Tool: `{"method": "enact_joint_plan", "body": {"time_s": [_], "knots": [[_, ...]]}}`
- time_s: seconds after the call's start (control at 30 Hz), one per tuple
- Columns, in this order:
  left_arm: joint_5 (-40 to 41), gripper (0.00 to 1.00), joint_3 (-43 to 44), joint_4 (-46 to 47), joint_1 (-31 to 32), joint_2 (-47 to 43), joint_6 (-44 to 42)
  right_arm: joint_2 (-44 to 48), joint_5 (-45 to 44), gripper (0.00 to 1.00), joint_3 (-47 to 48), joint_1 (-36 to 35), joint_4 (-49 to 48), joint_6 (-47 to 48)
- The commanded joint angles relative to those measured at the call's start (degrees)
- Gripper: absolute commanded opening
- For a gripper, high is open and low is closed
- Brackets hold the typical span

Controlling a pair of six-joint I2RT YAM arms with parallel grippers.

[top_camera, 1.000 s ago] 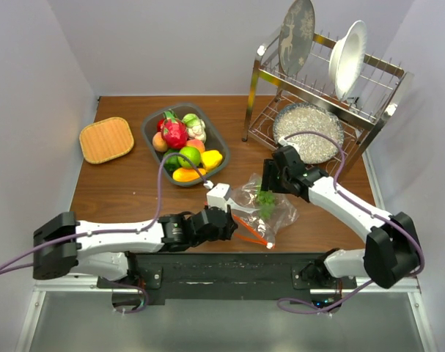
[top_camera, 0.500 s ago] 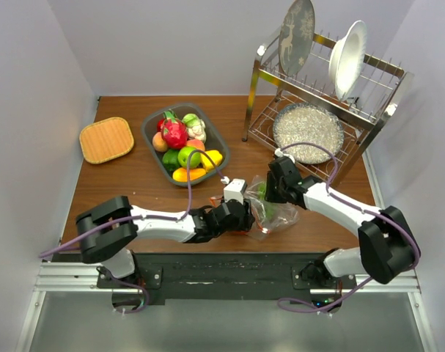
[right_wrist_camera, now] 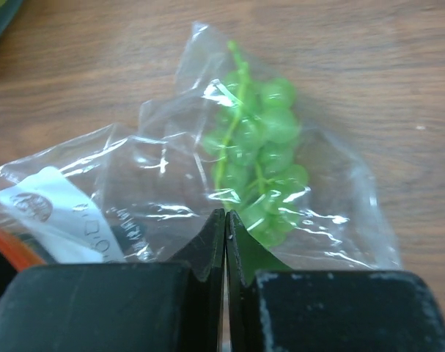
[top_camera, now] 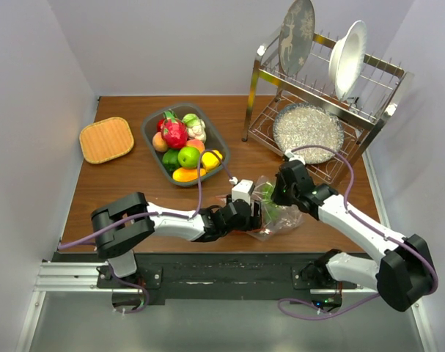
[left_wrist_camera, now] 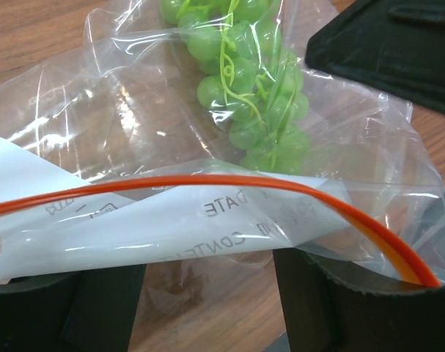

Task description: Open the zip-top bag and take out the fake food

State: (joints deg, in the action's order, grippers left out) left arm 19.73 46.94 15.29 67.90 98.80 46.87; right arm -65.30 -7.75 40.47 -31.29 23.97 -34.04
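Observation:
The zip-top bag (top_camera: 278, 218) lies crumpled on the wooden table between my two grippers. Its orange-red zip strip (left_wrist_camera: 229, 181) runs across the left wrist view. The fake food inside is a bunch of green grapes (left_wrist_camera: 251, 88), also seen through the film as green grapes (right_wrist_camera: 260, 150). My left gripper (left_wrist_camera: 207, 301) stands open at the bag's mouth, and the zip edge drapes loosely over its fingers (left_wrist_camera: 354, 308). My right gripper (right_wrist_camera: 226, 220) is shut, its tips closed together above the clear film just beside the grapes. The slider is out of view.
A grey bowl (top_camera: 150, 126) piled with toy fruit sits behind and to the left of the bag. A woven mat (top_camera: 106, 139) lies at the far left. A metal dish rack (top_camera: 321, 103) with plates and a pan stands at the back right.
My left gripper slid right along the bag's mouth and opened, letting go of the zip edge. My right gripper moved a little toward the front above the bag and shut. The bag bunched up.

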Motion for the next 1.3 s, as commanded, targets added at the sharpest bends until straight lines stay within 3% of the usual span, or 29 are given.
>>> {"method": "enact_joint_plan", "body": {"time_s": [0.0,0.13,0.23,0.37,0.43,0.53,0.57,0.63,0.7,0.8,0.9,1.13,1.23,1.27], "knots": [[0.75,0.67,0.7,3.61,-0.13,0.42,-0.38,-0.44,-5.7,0.08,4.26,1.93,2.49,1.17],[0.58,0.51,-0.35,3.7,0.04,0.16,0.24,-4.92,-7.02,0.56,7.43,2.02,0.3,3.01],[0.58,0.46,-1.58,3.78,0.04,-0.28,0.67,-9.75,-7.98,0.7,10.32,2.2,-0.24,3.63],[0.49,0.43,-3.08,4.31,0.13,-0.72,1.29,-15.9,-9.21,0.77,12.7,2.37,-2.16,4.07],[0.31,0.4,-3.69,4.57,0.3,-0.63,1.47,-20.03,-8.86,0.77,14.19,2.37,-3.22,5.12],[-0.04,0.35,-4.4,4.84,0.48,-0.37,1.9,-23.2,-8.25,0.69,16.04,2.37,-3.14,6.18],[-0.04,0.32,-4.66,4.93,0.57,-0.37,1.82,-23.12,-7.9,0.58,15.7,2.37,-3.14,6.27],[0.05,0.24,-5.54,5.1,0.57,-0.72,2.34,-21.2,-8.07,0.47,14.82,2.37,-3.49,6.09],[-0.13,0.15,-6.07,5.19,0.74,-0.98,2.7,-19.44,-7.99,0.27,14.11,2.29,-2.79,5.92],[-0.3,0.06,-6.68,4.84,1.36,-0.81,3.4,-16.36,-8.51,0.11,14.72,2.37,-0.69,5.92],[-0.04,0.02,-6.95,4.84,2.5,-0.37,4.1,-12.76,-7.02,0.02,15.25,2.28,0.9,5.48],[0.92,0.02,-10.63,9.14,3.2,-3.52,4.19,-3.8,-0.87,0.0,11.48,1.23,1.79,3.2],[1.89,0.07,-10.81,9.5,3.12,-5.29,2.97,-1.42,-1.12,0.14,8.84,0.88,0.47,3.28],[2.16,0.07,-10.73,9.41,3.12,-5.55,2.79,-1.76,-2.09,0.24,8.75,0.88,0.82,3.37]]}}
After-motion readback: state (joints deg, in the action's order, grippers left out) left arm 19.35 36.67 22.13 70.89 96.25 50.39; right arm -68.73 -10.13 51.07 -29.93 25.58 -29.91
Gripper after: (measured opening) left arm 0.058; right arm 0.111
